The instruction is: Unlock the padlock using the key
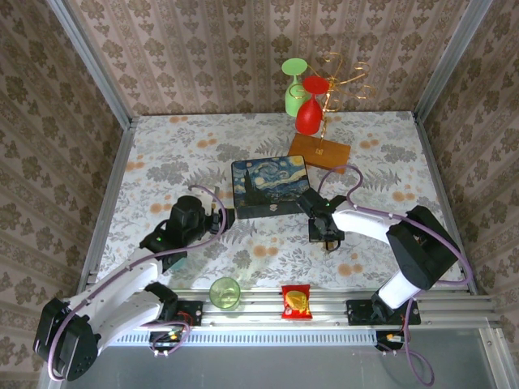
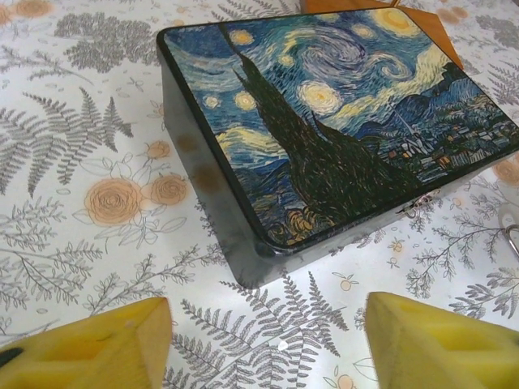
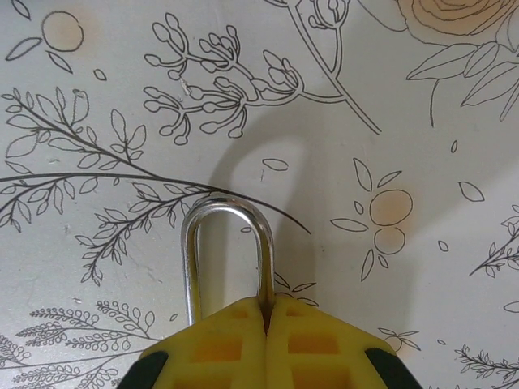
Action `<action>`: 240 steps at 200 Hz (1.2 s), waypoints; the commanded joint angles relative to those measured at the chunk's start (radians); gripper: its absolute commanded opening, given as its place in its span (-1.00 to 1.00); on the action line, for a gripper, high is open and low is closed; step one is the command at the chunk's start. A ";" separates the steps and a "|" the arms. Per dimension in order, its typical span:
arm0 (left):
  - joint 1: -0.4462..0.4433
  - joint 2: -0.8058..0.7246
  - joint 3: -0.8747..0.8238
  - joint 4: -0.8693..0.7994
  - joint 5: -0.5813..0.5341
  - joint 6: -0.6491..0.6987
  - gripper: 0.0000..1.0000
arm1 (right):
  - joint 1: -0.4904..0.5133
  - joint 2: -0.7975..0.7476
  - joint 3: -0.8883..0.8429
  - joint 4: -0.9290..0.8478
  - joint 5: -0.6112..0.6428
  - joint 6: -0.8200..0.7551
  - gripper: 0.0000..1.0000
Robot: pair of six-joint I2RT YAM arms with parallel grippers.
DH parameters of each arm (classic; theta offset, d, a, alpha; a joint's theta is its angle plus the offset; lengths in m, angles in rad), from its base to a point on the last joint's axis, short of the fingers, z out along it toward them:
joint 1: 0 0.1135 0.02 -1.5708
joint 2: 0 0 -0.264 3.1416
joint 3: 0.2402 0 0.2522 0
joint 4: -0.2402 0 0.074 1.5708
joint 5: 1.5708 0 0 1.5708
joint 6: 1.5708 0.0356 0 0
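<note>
The padlock's silver U-shaped shackle (image 3: 227,243) sticks out over the flowered tablecloth. My right gripper (image 3: 266,312) is shut on one of its legs, and the yellow fingers (image 3: 332,348) hide the brass body. Seen from above, that right gripper (image 1: 324,231) points down just in front of the right end of the painted starry-night box (image 1: 270,185). My left gripper (image 2: 268,324) is open, with its yellow fingers (image 2: 105,348) wide apart and nothing between them. It hovers just short of the near corner of the box (image 2: 324,121). The key is out of view.
The box's own small latch (image 2: 413,204) is on its front side. A wooden case (image 1: 319,151) and a gold stand with a red glass (image 1: 309,113) and a green one (image 1: 295,93) are behind it. A green cup (image 1: 225,292) and a snack packet (image 1: 296,301) lie by the front rail.
</note>
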 commanded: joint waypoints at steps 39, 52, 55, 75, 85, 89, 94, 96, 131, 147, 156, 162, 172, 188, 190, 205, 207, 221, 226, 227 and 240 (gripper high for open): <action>0.071 -0.017 0.080 -0.057 -0.013 -0.004 1.00 | 0.006 -0.107 0.000 -0.028 0.038 -0.025 -0.30; 0.112 -0.018 0.107 -0.087 -0.024 0.000 1.00 | 0.005 -0.154 0.025 -0.038 0.067 -0.050 -0.11; 0.123 -0.018 0.112 -0.090 -0.032 0.003 1.00 | 0.004 -0.167 0.030 -0.038 0.074 -0.058 -0.07; 0.225 -0.017 0.127 -0.090 -0.115 0.049 1.00 | -0.018 -0.257 0.059 0.003 0.132 -0.147 0.45; 0.283 -0.007 0.124 -0.066 -0.155 0.086 1.00 | -0.047 -0.289 0.062 0.054 0.176 -0.215 0.83; 0.314 -0.002 0.124 -0.056 -0.160 0.106 1.00 | -0.062 -0.301 0.057 0.090 0.196 -0.257 0.96; 0.346 0.006 0.123 -0.045 -0.174 0.130 1.00 | -0.082 -0.311 0.043 0.140 0.219 -0.301 1.00; 0.358 0.010 0.122 -0.038 -0.182 0.141 1.00 | -0.093 -0.314 0.036 0.161 0.227 -0.318 1.00; 0.521 0.112 -0.017 0.233 -0.278 0.275 1.00 | -0.283 -0.327 -0.066 0.458 0.267 -0.533 1.00; 0.523 0.221 -0.063 0.373 -0.323 0.348 1.00 | -0.350 -0.318 -0.170 0.674 0.293 -0.613 1.00; 0.522 0.286 -0.061 0.413 -0.318 0.376 1.00 | -0.399 -0.306 -0.209 0.753 0.232 -0.628 1.00; 0.521 0.320 -0.065 0.455 -0.309 0.393 1.00 | -0.426 -0.297 -0.232 0.800 0.208 -0.622 1.00; 0.521 0.368 -0.108 0.587 -0.299 0.411 1.00 | -0.475 -0.279 -0.265 0.869 0.166 -0.589 1.00; 0.552 0.396 -0.129 0.695 -0.258 0.401 1.00 | -0.553 -0.251 -0.344 1.039 0.080 -0.527 1.00; 0.559 0.400 -0.134 0.717 -0.248 0.394 1.00 | -0.561 -0.248 -0.357 1.061 0.074 -0.522 1.00; 0.618 0.453 -0.164 0.879 -0.139 0.329 1.00 | -0.606 -0.241 -0.382 1.148 0.022 -0.512 0.98; 0.621 0.461 -0.163 0.890 -0.132 0.323 1.00 | -0.608 -0.240 -0.386 1.162 0.023 -0.512 0.98; 0.626 0.525 -0.146 0.929 -0.116 0.332 1.00 | -0.610 -0.233 -0.422 1.276 0.035 -0.548 0.97; 0.626 0.552 -0.144 0.956 -0.111 0.340 1.00 | -0.610 -0.225 -0.439 1.325 0.035 -0.559 0.98; 0.626 0.559 -0.144 0.963 -0.109 0.341 1.00 | -0.610 -0.222 -0.443 1.336 0.036 -0.560 0.97; 0.625 0.636 -0.147 1.036 -0.096 0.342 1.00 | -0.610 -0.172 -0.482 1.450 0.026 -0.563 0.96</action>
